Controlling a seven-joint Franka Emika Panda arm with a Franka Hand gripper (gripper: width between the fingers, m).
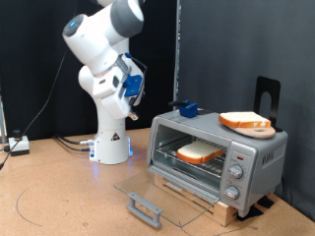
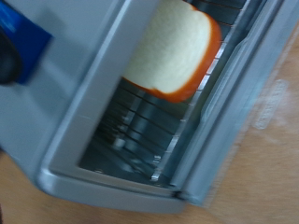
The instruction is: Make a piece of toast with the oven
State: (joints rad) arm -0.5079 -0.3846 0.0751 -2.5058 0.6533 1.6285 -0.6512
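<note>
The robot's hand [image 1: 136, 90] hangs raised above the surface [image 1: 59, 197], clear of the toaster oven [image 1: 217, 152]; whether its fingers are open or closed cannot be told. Below and beyond it, the glass door [image 1: 148, 197] lies folded down. Farther in, the piece of toast [image 1: 200, 152] rests on the wire rack [image 2: 140, 131]. A second slice [image 1: 246, 122] sits on the oven's roof. A careless descent could strike the lowered door.
</note>
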